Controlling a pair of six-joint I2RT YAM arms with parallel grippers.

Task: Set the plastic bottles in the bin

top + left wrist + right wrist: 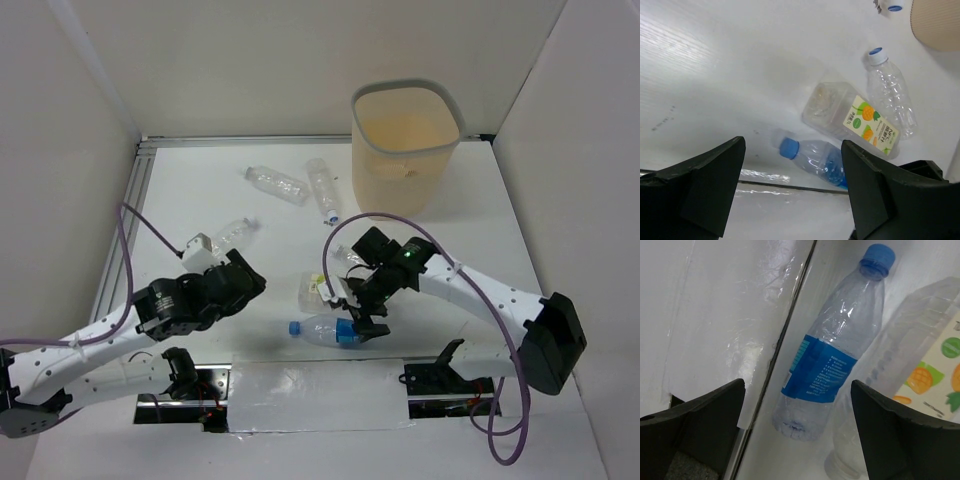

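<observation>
The blue-labelled bottle (322, 328) with a blue cap lies on its side near the table's front edge. My right gripper (367, 325) is open over its base end; in the right wrist view the bottle (832, 355) lies between the spread fingers of that gripper (799, 440). A bottle with a white-green-orange label (318, 290) lies beside it. My left gripper (254, 283) is open and empty, left of both bottles (815, 157). Three bare bottles (277, 183) (323, 188) (237, 233) lie farther back. The beige bin (400, 170) stands at the back right.
Another bare bottle (350, 260) lies under the right arm. A small white block (196, 243) is part of the left arm. A foil-taped strip (320, 385) runs along the near edge. White walls close in the table on three sides.
</observation>
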